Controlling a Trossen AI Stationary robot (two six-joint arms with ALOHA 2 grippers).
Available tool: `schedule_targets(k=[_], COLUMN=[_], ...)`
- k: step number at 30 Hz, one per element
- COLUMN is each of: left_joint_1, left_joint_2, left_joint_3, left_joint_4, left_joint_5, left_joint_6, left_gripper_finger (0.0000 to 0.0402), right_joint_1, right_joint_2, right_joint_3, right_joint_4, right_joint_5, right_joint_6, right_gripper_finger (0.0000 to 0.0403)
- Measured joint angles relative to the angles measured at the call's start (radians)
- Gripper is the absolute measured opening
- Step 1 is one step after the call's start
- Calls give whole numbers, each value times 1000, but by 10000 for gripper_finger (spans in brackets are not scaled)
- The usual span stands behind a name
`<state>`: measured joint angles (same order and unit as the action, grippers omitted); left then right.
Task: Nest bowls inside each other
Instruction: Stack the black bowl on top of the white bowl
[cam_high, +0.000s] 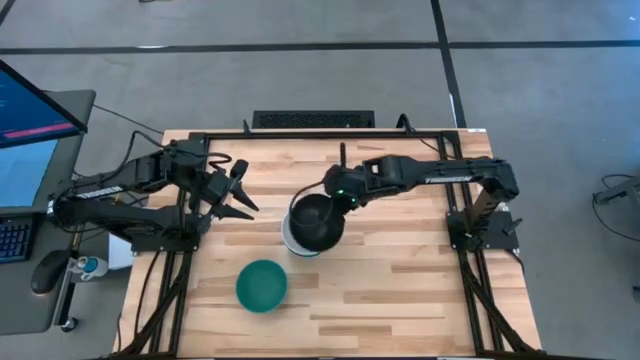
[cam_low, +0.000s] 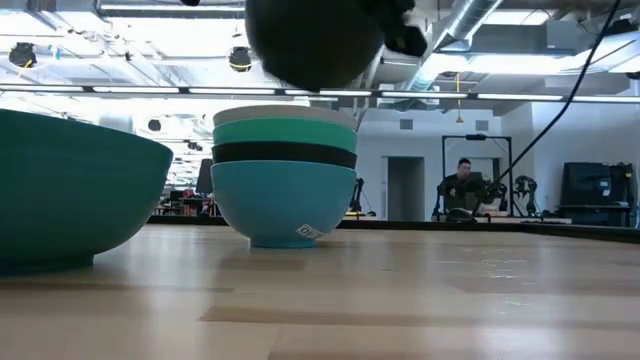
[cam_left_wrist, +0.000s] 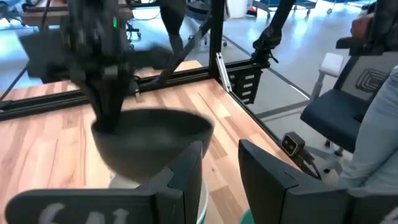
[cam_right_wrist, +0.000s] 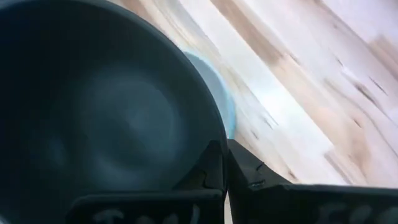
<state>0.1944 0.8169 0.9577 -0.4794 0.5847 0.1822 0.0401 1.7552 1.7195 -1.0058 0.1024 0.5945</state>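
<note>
**Black bowl hanging over the stack, ready to go in**

I hold the black bowl (cam_high: 317, 222) by its rim with my right end effector (cam_right_wrist: 224, 163), fingers pinched tight on the wall, and it hangs in the air above the stack of bowls (cam_low: 284, 172) near the middle of the table (cam_high: 420, 290). To do this well, I judge that I should first get the bowl's centre squarely over the stack's mouth; in the low view it looks a little off to one side. Then I should come down slowly with the bowl level, so its bottom slides into the top bowl instead of catching the rim and pushing the stack. I should let go only once it sits. My left end effector (cam_high: 236, 194) waits with its fingers spread, near the left edge of the table and well apart from the stack.

The stack has four bowls that I can tell: white on top, then light green-cyan, black, and blue at the bottom, with a small sticker on the blue one. They sit evenly and upright. A dark teal bowl (cam_high: 262, 285) stands alone on the table nearer the front, apart from the stack, not yet nested.
</note>
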Motion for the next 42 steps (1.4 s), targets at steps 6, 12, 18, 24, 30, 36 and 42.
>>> schedule_targets(k=[6,12,18,24,30,36,42], left_joint_1=[0,3,3,4,4,4,4], left_joint_2=[0,0,0,0,0,0,0], left_joint_3=[0,0,0,0,0,0,0], left_joint_4=[2,8,25,30,31,31,25], left_joint_5=[-14,-30,-42,-51,-51,-51,-51], left_joint_6=[-3,14,14,14,10,-4,-25], left_gripper_finger=[96,96,96,96,96,96,96], right_joint_1=[-9,-8,-12,-25,-22,-22,-20], right_joint_2=[75,118,117,117,145,205,230], right_joint_3=[-2,15,35,33,33,36,32], right_joint_4=[-56,18,6,-12,13,63,68], right_joint_5=[-9,-26,-14,2,-8,-90,-118], right_joint_6=[-1,-18,-28,-53,-82,-98,-108], right_gripper_finger=[12,12,12,16,15,59,68])
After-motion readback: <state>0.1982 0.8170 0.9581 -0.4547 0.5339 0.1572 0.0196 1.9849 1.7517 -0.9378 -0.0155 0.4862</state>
